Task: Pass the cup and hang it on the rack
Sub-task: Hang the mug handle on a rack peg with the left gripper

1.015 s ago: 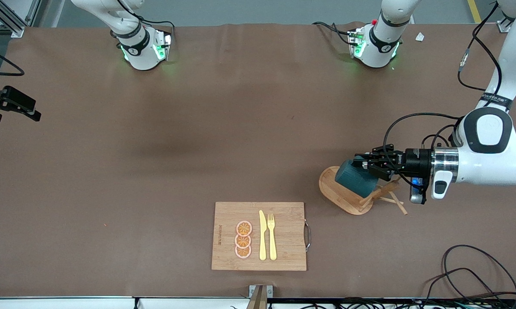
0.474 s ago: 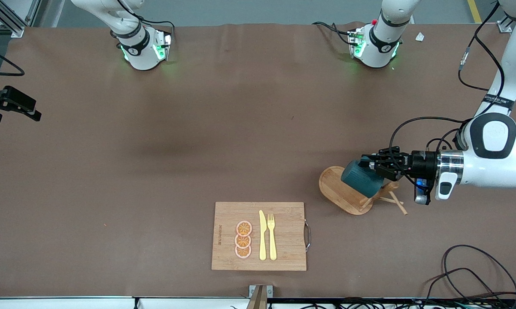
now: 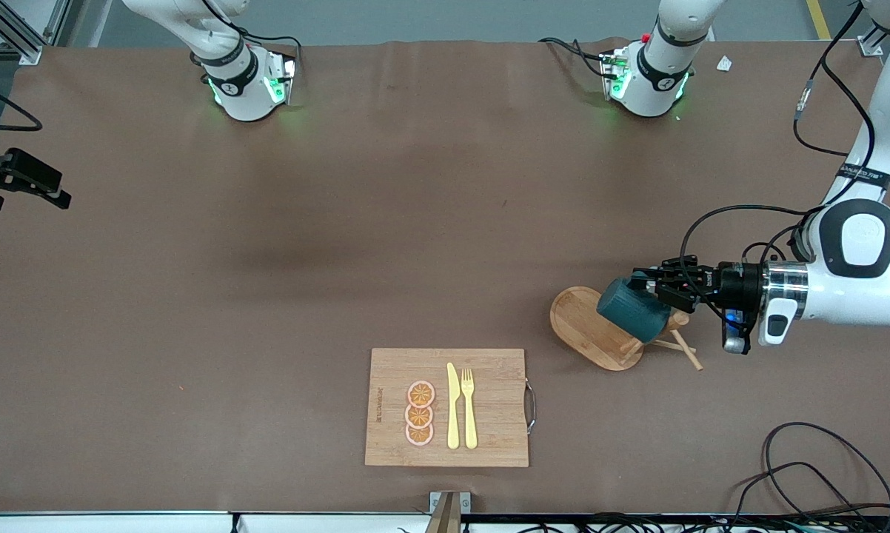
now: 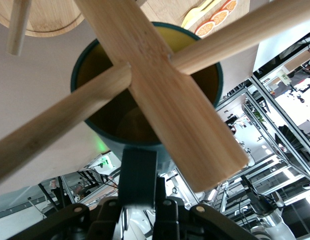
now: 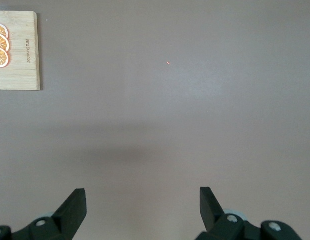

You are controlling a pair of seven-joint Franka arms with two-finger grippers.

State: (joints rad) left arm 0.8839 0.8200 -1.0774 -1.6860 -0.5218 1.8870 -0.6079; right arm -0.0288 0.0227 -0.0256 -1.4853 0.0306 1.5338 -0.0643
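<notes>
The dark teal cup (image 3: pixel 630 311) hangs tilted on its side over the light wooden rack (image 3: pixel 582 329), toward the left arm's end of the table. My left gripper (image 3: pixel 654 286) is shut on the cup's handle. In the left wrist view the cup's yellowish-brown inside (image 4: pixel 120 125) faces the rack's post (image 4: pixel 164 95), and two pegs cross in front of its mouth. The handle sits between the fingers of the left gripper (image 4: pixel 145 197). My right gripper (image 5: pixel 142 192) waits open and empty, high over bare table.
A bamboo cutting board (image 3: pixel 489 414) with orange slices (image 3: pixel 420 413), a yellow knife and a fork lies near the front edge of the table. Black cables (image 3: pixel 822 459) loop at the front corner by the left arm's end.
The left gripper has carried the cup a little toward the left arm's end of the table, along the rack's post. The right arm has not moved.
</notes>
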